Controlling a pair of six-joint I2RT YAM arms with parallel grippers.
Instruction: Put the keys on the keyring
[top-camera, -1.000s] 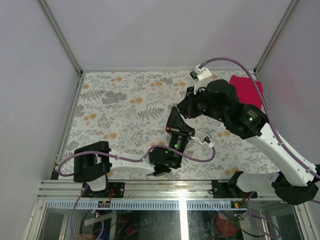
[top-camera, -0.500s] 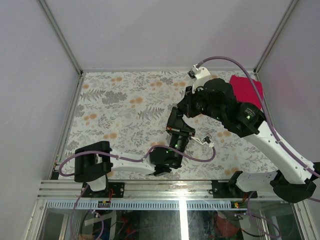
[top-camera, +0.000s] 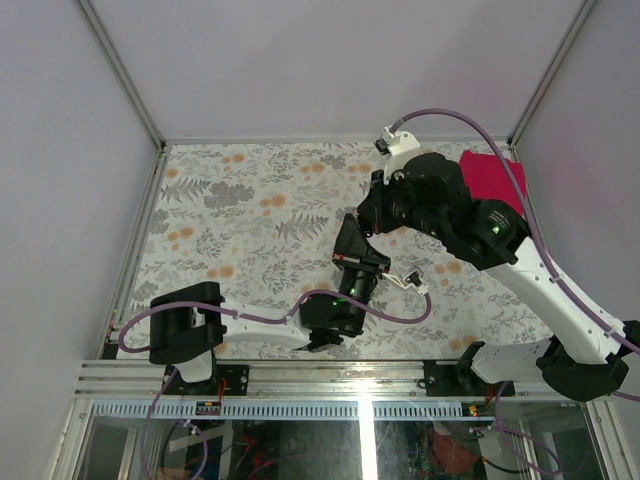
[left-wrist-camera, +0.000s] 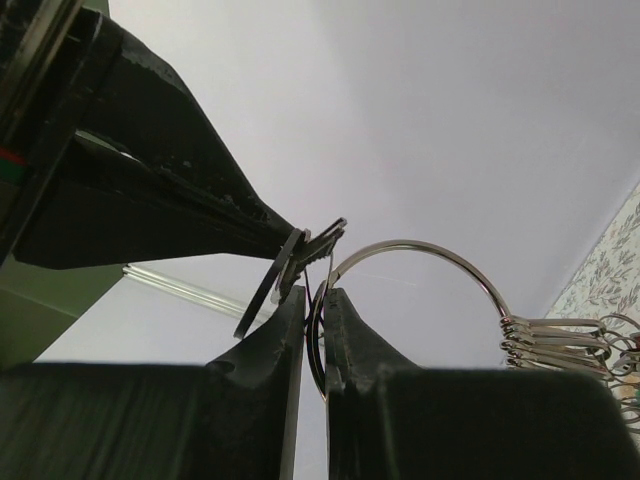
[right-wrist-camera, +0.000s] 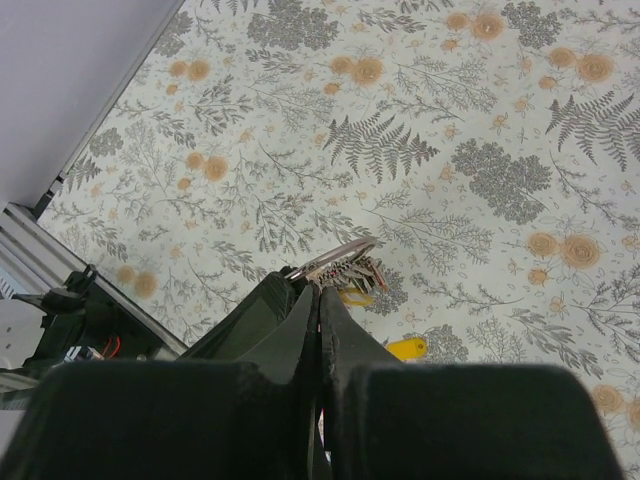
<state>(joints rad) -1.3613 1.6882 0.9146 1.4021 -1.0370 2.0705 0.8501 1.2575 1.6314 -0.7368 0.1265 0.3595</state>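
Silver keyring, clamped in left jaws

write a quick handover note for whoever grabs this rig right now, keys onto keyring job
left gripper: jaws shut on the keyring, holding it up off the table.
right gripper: jaws shut on a thin metal piece, tip right by the keyring next to the left jaws. Can't tell if it is a key.
done: a bunch of keys hangs on the keyring.
left to do: the pinched piece is not visibly threaded on yet.
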